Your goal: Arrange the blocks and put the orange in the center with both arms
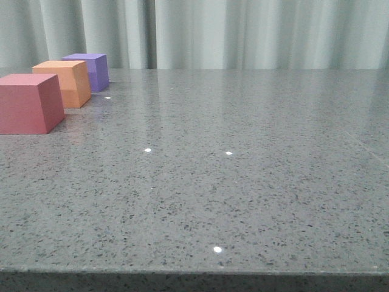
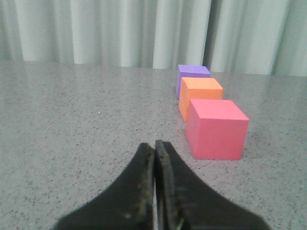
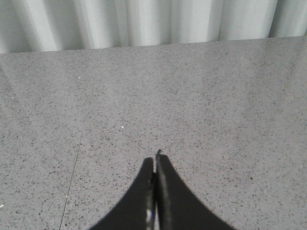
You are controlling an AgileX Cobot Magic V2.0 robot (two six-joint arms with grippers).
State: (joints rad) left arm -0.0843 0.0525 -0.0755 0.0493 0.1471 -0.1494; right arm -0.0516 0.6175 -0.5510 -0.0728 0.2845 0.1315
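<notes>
Three cubes stand in a row at the far left of the table in the front view: a red-pink cube nearest, the orange cube in the middle, a purple cube farthest. The left wrist view shows the same row: red-pink cube, orange cube, purple cube. My left gripper is shut and empty, short of the red-pink cube and apart from it. My right gripper is shut and empty over bare table. Neither gripper shows in the front view.
The grey speckled table has its front edge near the bottom of the front view. A pale curtain hangs behind it. A thin seam runs across the tabletop in the right wrist view.
</notes>
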